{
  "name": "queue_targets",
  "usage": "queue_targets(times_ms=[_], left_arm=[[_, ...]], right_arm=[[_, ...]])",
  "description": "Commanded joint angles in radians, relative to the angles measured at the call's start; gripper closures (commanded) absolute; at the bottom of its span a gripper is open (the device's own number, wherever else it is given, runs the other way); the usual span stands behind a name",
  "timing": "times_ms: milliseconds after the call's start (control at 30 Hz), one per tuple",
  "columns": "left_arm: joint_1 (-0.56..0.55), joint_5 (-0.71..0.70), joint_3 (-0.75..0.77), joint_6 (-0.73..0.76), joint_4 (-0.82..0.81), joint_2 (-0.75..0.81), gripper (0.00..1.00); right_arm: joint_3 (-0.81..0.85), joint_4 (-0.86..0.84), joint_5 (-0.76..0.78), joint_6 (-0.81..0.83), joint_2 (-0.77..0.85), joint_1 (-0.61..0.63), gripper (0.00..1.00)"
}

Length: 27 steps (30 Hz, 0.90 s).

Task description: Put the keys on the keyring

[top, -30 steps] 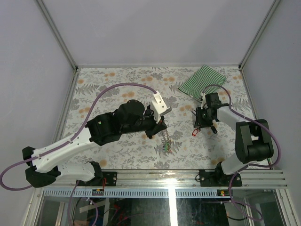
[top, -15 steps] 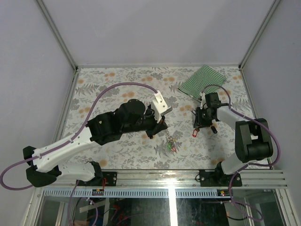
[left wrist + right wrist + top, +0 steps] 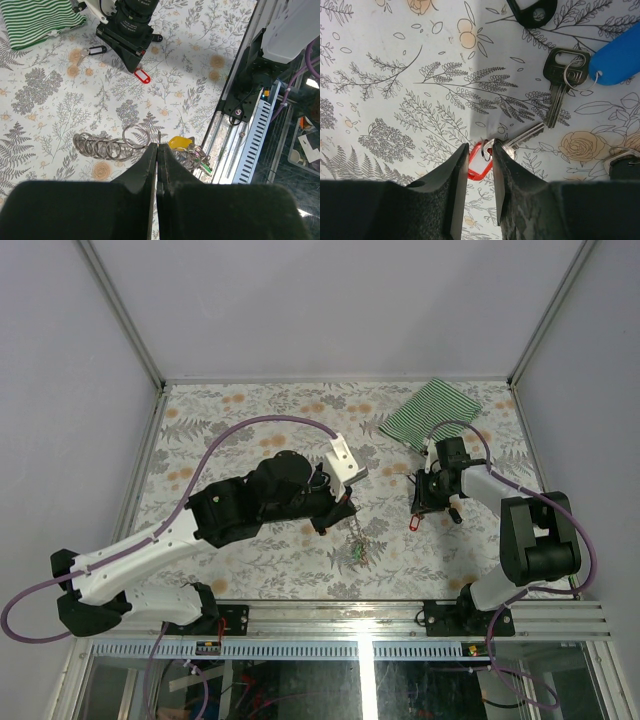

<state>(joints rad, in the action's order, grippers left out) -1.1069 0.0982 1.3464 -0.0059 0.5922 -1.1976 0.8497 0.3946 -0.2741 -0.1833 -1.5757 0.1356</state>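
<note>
The left gripper [image 3: 157,150] has its jaws pressed together on the keyring [image 3: 107,147]. It pinches the ring at a point between the ring's coiled grey loops on one side and a small bunch at the other. A yellow tag [image 3: 179,143] and a green tag [image 3: 206,168] show in that bunch. Whether their keys are threaded onto the coil is too small to tell. From above, the ring hangs from the jaws near the front middle of the flower-printed table [image 3: 250,420]. The right gripper [image 3: 480,147] points down at the table, well apart from the left one. Its jaws stand a narrow gap apart, straddling a red tag [image 3: 476,167] and the small split ring of a silver key [image 3: 522,136]. The tag fills the gap, and I cannot tell whether the jaws press on it. Near them lie loose keys: a dark-headed key [image 3: 561,75] joined by a wire loop to a blue tag [image 3: 620,55], and a black tag [image 3: 532,10] farther off. A green-striped cloth [image 3: 430,412] lies at the far right corner.
</note>
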Motion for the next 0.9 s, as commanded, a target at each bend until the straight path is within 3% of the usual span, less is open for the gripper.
queue_targets(times_ms=[0,233,600,867], left_arm=[[-0.007,0.019,0.05,0.007,-0.051,0.001,1.0],[-0.007,0.019,0.053,0.007,-0.051,-0.001,1.0],[-0.008,0.021,0.057,0.008,-0.052,-0.005,1.0],[-0.008,0.027,0.047,0.03,-0.058,0.013,1.0]], right_arm=[[0.031,0.029,-0.013,0.02,0.039,-0.005,0.68],[0.04,0.043,0.008,0.024,0.033,-0.004,0.75],[0.037,0.036,0.001,0.032,0.055,-0.004,0.93],[0.027,-0.008,-0.017,0.047,0.187,-0.004,1.0]])
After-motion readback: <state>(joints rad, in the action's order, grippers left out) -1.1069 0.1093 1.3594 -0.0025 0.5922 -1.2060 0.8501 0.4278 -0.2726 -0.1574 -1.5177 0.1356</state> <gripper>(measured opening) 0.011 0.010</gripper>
